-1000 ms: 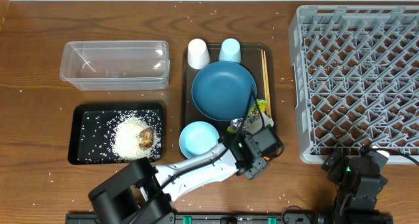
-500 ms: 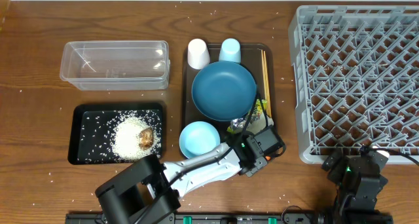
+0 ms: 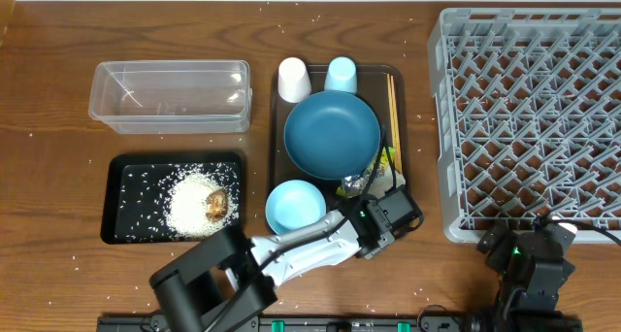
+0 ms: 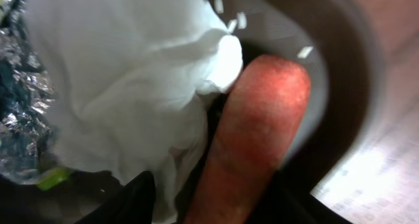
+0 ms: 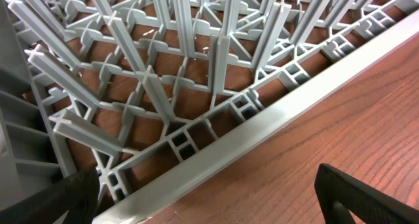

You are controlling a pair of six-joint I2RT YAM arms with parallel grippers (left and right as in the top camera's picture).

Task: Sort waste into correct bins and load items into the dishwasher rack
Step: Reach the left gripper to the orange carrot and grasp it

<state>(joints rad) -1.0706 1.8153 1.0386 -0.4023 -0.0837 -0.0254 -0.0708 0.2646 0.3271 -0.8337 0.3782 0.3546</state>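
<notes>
In the left wrist view an orange carrot [image 4: 262, 132] lies against a crumpled white napkin [image 4: 131, 80], with the foil ball [image 4: 19, 119] at the far left. My left gripper [image 4: 216, 201] straddles the carrot, one dark finger [image 4: 139, 198] against the napkin; blur hides whether the pads touch it. Overhead, this wrist [image 3: 386, 215] sits over the serving tray's front right corner, beside the light-blue bowl [image 3: 295, 206] and blue plate [image 3: 331, 133]. My right gripper [image 5: 209, 204] stands open over bare wood at the front rim of the dishwasher rack [image 3: 534, 109].
On the brown serving tray [image 3: 275, 128] stand a white cup [image 3: 294, 80], a light-blue cup [image 3: 341, 75] and chopsticks [image 3: 393, 104]. The clear tub [image 3: 170, 96] is at back left. The black tray [image 3: 126, 225] holds rice [image 3: 189, 201] and a brown lump [image 3: 217, 204].
The left arm has edged slightly further in over the tray's corner and its jaws have narrowed around the carrot. The right arm has not moved.
</notes>
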